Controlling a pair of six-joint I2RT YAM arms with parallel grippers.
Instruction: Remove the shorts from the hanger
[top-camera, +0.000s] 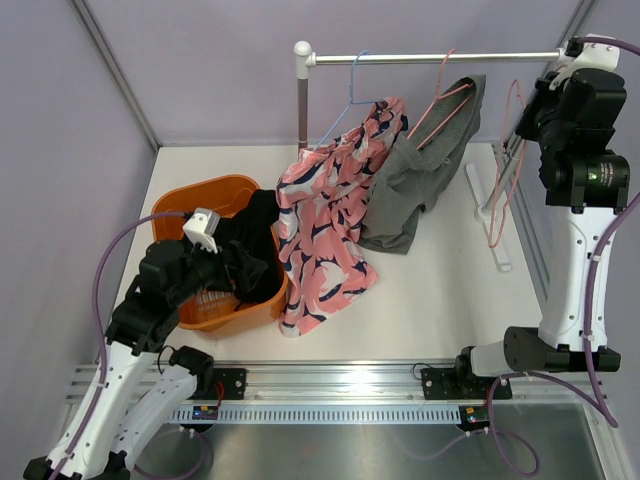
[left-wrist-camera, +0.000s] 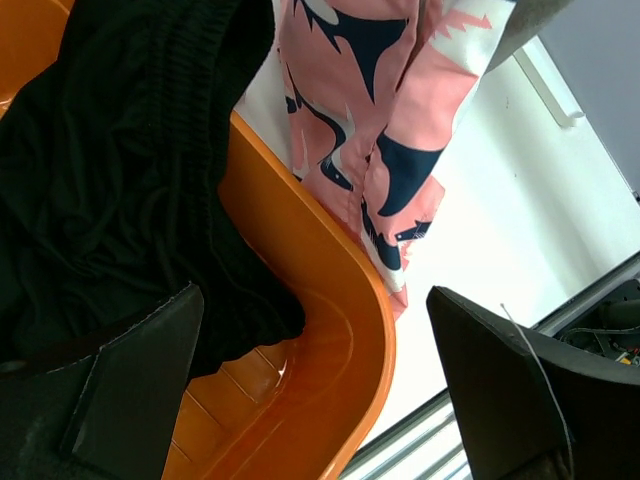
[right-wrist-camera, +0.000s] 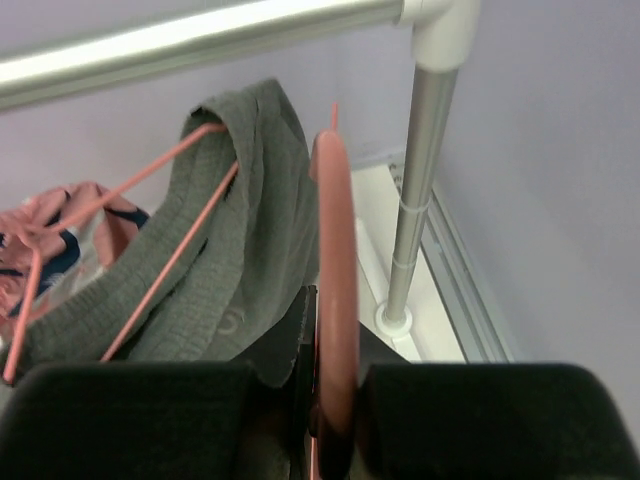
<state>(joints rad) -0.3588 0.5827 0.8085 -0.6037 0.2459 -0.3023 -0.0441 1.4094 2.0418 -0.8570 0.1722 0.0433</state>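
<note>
Dark fingers of the left gripper fill the bottom of the left wrist view. Past them the black shorts lie heaped in the orange basket, off any hanger. Their far side is cut off by the frame, and from above the gripper covers part of them. The right gripper has its fingertips hidden behind its own arm in the top view, and the wrist view loses the lower end of the bare pink hanger between the 2 pads. The white table sits inside pale lilac walls, with a silver rod across the back. On the rod 2 garments hang: pink patterned shorts on a blue hanger, and gray shorts on a second pink hanger. The left fingers stand wide apart over the basket rim, gripping nothing; whether 1 brushes the black cloth cannot be told. The right fingers are pinched on the bare pink hanger, near the rack's right post.
</note>
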